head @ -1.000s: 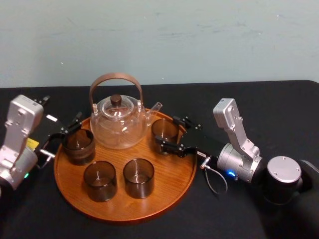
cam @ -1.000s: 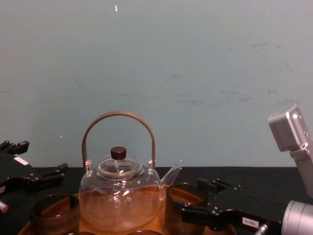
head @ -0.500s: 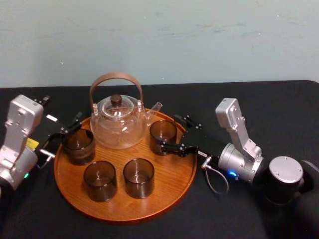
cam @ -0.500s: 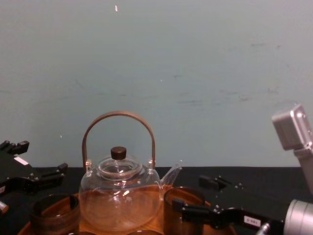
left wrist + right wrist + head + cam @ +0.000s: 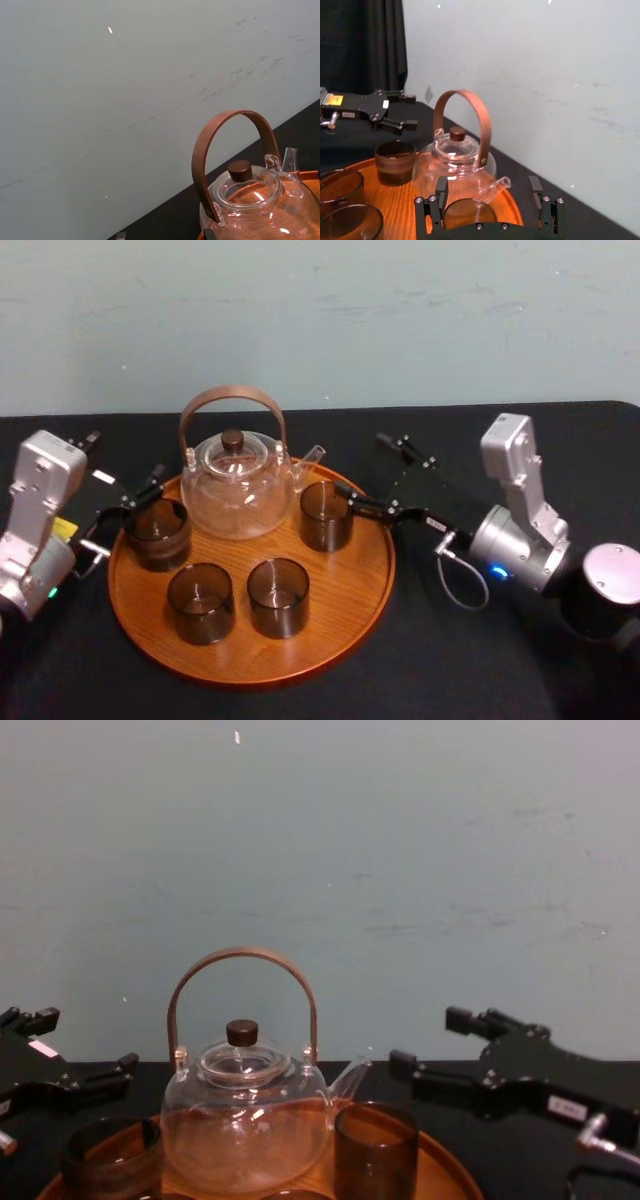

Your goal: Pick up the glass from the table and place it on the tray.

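- On the tray, the glass stands free beside the teapot; placing looks done.
- Right gripper, jaws wide, sits just beside the tray; left gripper is parked, jaws apart.

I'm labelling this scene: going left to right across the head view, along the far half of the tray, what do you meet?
Left hand, open → left glass → clear teapot → right glass → right hand, open beside that glass.
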